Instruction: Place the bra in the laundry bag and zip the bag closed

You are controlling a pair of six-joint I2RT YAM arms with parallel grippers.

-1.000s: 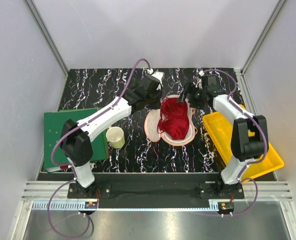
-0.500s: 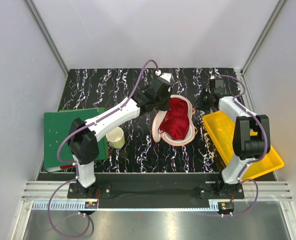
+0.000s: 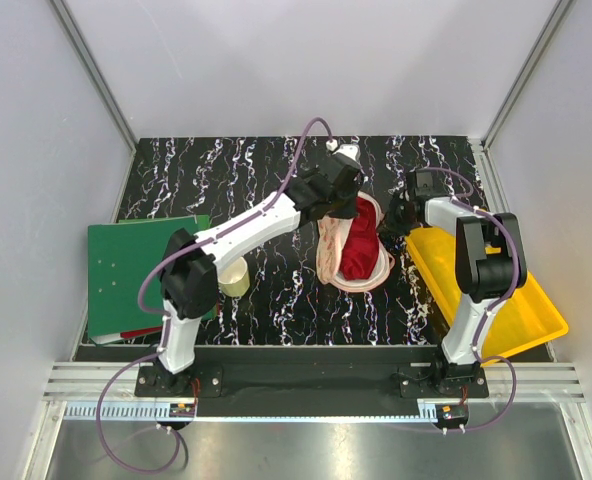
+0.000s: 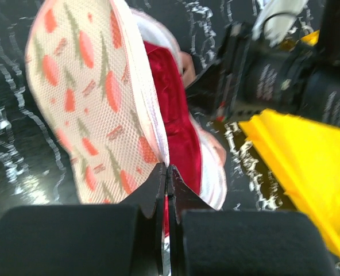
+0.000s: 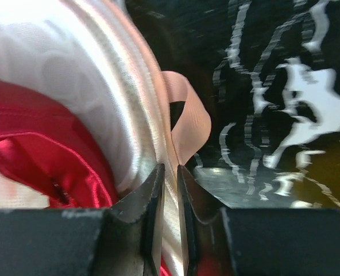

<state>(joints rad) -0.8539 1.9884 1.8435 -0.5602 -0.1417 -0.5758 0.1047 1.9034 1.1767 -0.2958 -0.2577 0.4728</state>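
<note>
left gripper (image 4: 165, 172) pinched together on laundry bag (image 4: 84, 98) flap edge, right gripper (image 5: 170, 172) clamped on its rim — yellow tray (image 4: 296, 152) just beside, flap hiding part of bra (image 4: 176, 115)

Black white-veined marble tabletop (image 3: 226, 180) between pale grey walls (image 3: 36, 150).

This looks like a robot lab, with plain white walls (image 3: 276, 60), metal frame bars (image 3: 93, 70) and two robot arms (image 3: 246, 220) bolted to a black table (image 3: 196, 170).

bright even light; wrist views blurred; sheen on laundry bag (image 5: 136, 98)
</note>
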